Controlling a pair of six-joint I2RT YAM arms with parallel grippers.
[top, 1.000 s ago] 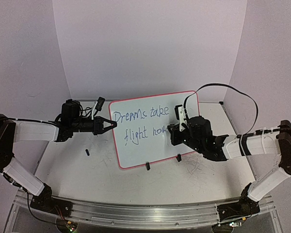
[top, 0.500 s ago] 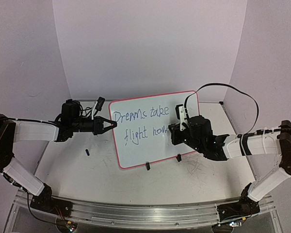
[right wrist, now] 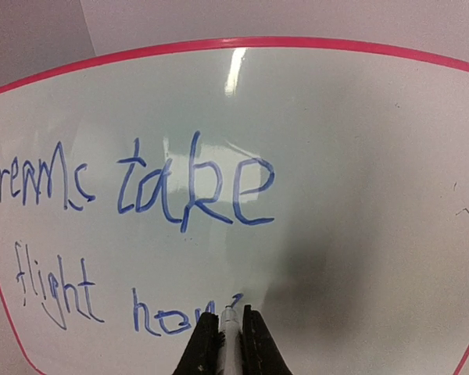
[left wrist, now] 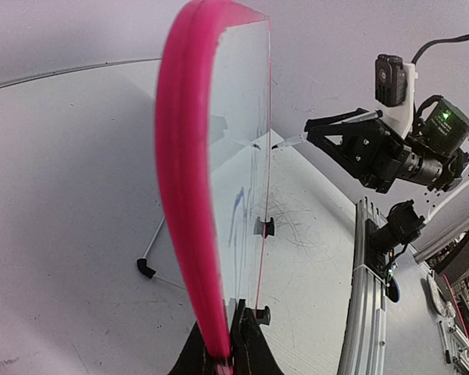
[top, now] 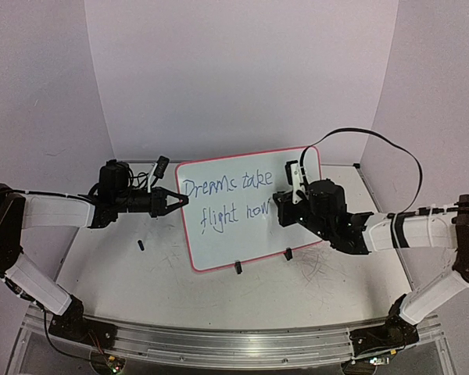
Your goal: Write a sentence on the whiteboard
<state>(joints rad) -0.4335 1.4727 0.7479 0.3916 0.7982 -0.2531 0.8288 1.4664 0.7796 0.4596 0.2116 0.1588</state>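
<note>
The whiteboard (top: pixel 236 242), white with a pink-red rim, stands tilted on the table and reads "Dreams take flight now" in blue. My left gripper (top: pixel 181 201) is shut on its left rim; in the left wrist view the pink rim (left wrist: pixel 189 195) runs down between the black fingers (left wrist: pixel 252 348). My right gripper (top: pixel 280 209) is shut on a white marker (right wrist: pixel 230 336), whose tip is just off the board (right wrist: pixel 359 156), by the "w" of "now". The left wrist view also shows a gap between the marker tip (left wrist: pixel 285 143) and the board's face.
Two black clip feet (top: pixel 238 267) (top: pixel 288 253) hold the board's lower edge. A small dark cap (top: pixel 141 245) lies on the scuffed tabletop at the left. A thin rod with a black end (left wrist: pixel 146 268) lies behind the board. An aluminium rail (top: pixel 219 340) runs along the near edge.
My right gripper has moved up and a little to the right with the marker, lifting it off the board. The left gripper and the board have not moved.
</note>
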